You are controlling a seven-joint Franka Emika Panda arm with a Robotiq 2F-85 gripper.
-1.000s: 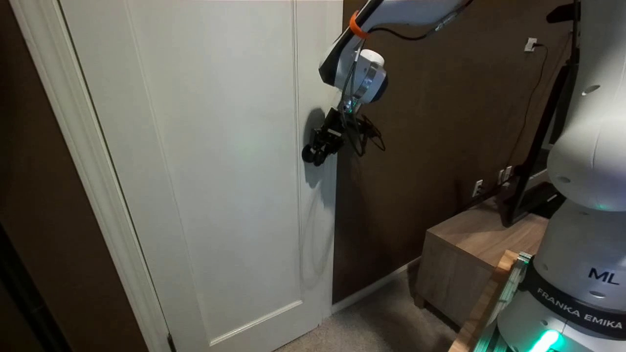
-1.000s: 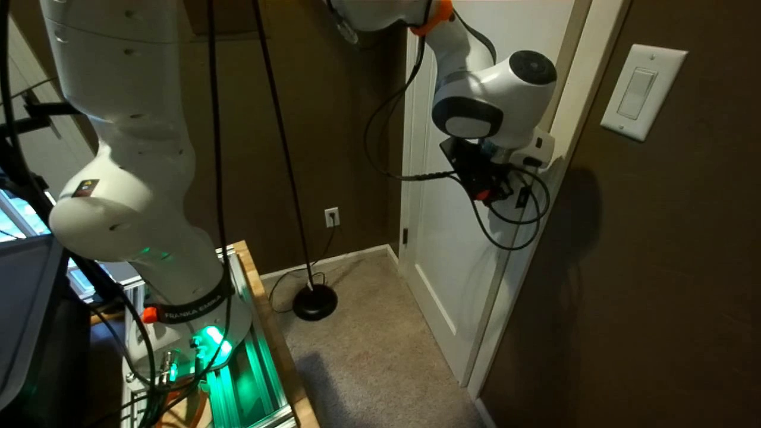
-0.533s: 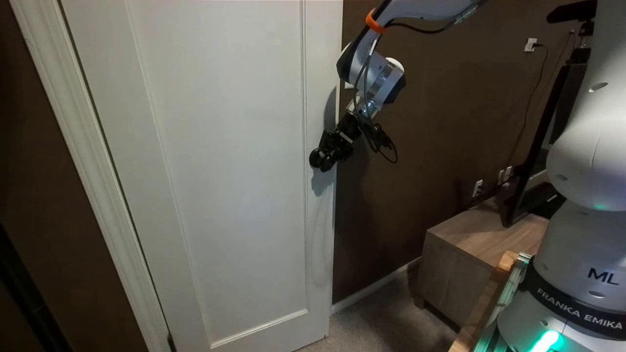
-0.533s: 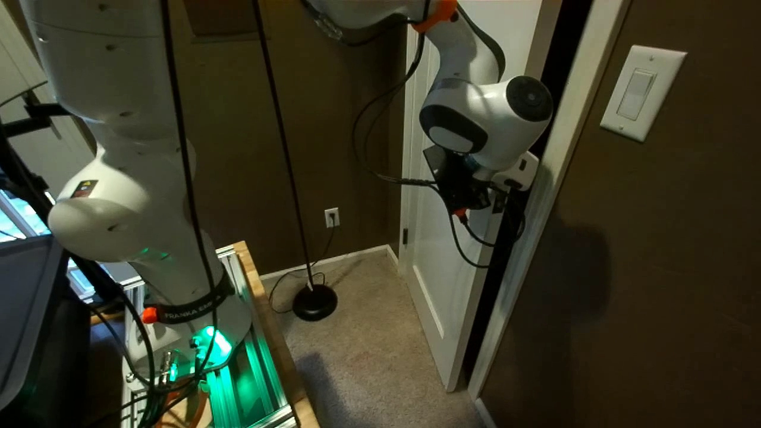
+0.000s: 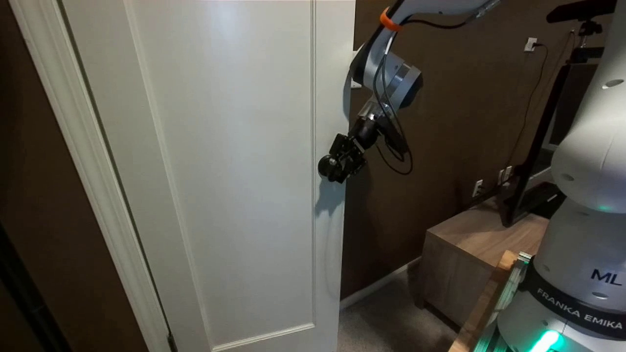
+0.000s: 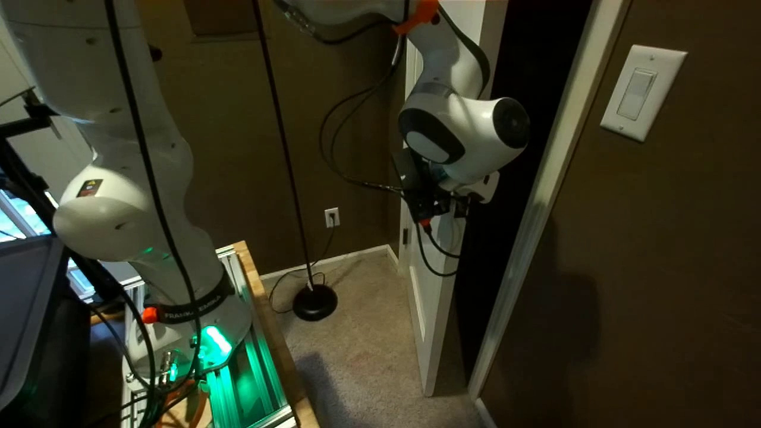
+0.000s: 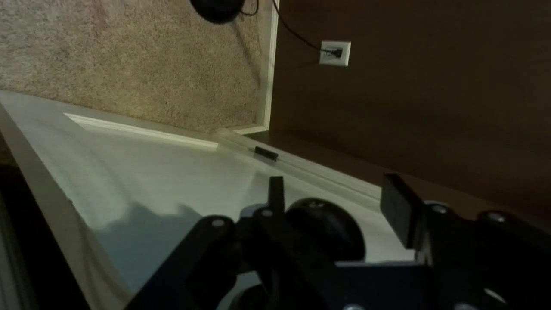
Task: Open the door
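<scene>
The white panelled door [image 5: 244,171] stands partly open; in an exterior view its free edge [image 6: 439,351] is apart from the door frame, with a dark gap between. My gripper [image 5: 338,168] is at the round black knob [image 5: 324,165]. In the wrist view the gripper [image 7: 335,200] is open with the knob [image 7: 329,226] between its fingers. The left finger [image 7: 276,193] is close against the knob; whether it touches is hard to tell. The right finger [image 7: 396,211] is apart from it. The knob is hidden behind the arm in an exterior view.
The door frame [image 6: 538,220] and a light switch [image 6: 643,92] are on the latch side. A black lamp base [image 6: 315,302] stands on the carpet near the door. A wooden cabinet [image 5: 484,234] stands by the brown wall. Cables [image 5: 398,142] hang from the wrist.
The door has swung from nearly shut to partly open, and a widening dark gap has appeared at the frame. The gripper has moved with the knob, toward the robot's base.
</scene>
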